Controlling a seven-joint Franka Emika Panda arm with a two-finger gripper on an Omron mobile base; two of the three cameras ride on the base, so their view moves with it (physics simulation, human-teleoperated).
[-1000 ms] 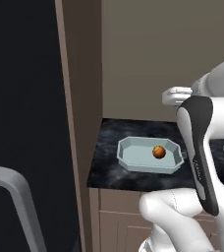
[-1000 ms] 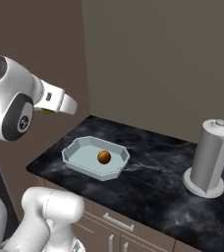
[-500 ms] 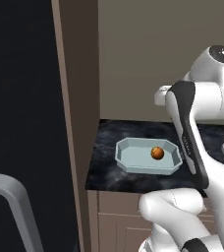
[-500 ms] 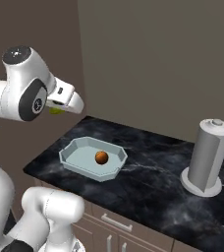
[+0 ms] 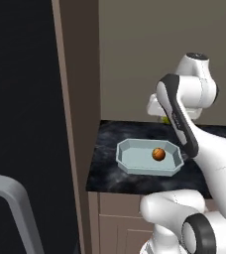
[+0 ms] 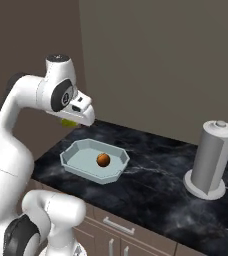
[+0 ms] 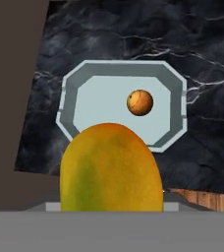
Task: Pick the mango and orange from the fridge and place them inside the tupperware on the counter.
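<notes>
From your left base view, the orange [image 5: 158, 154] sits in the tupperware [image 5: 130, 161] on the counter [image 5: 107, 173]. Right base view – gripper [image 6: 71, 121] above the tray's rim. Hand view: it's clenched on the mango [image 7: 110, 170] (no readable writing anywhere).

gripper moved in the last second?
Yes. In the right base view the gripper, holding the mango, swung right toward the tupperware.
</notes>
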